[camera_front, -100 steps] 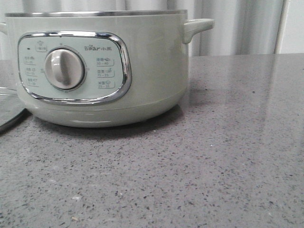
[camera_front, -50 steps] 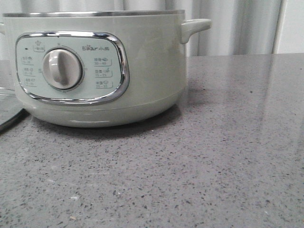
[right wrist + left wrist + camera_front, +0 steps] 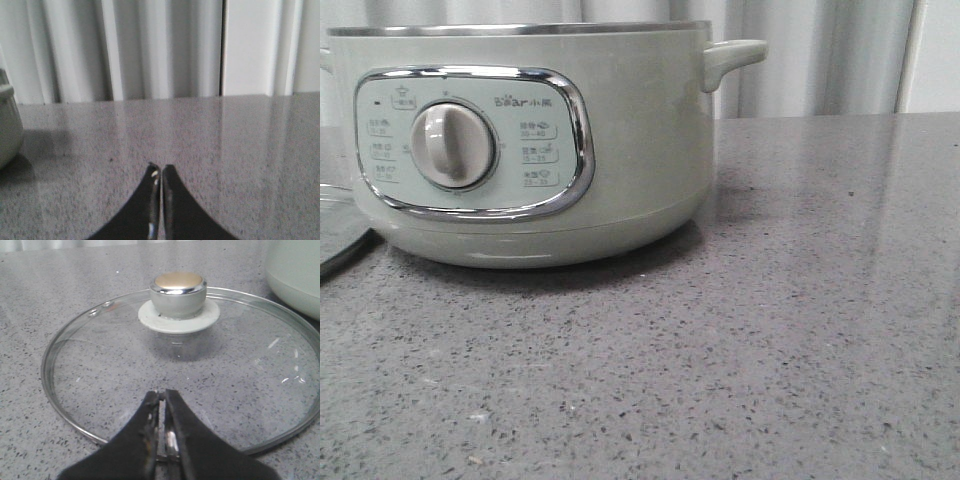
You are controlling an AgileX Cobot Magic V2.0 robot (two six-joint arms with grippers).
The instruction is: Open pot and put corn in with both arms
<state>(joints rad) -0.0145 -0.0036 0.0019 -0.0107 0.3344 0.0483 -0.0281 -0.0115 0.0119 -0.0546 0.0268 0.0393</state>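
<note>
You've got one large round sage-green electric pot [image 3: 520, 140] uncovered at the grey speckled counter's [image 3: 770, 330] left, in the same spot as a second ago, one glass lid [image 3: 100, 360] flat beside it, left gripper [image 3: 162, 400] and right gripper [image 3: 160, 175] both pressed together holding nothing.
</note>
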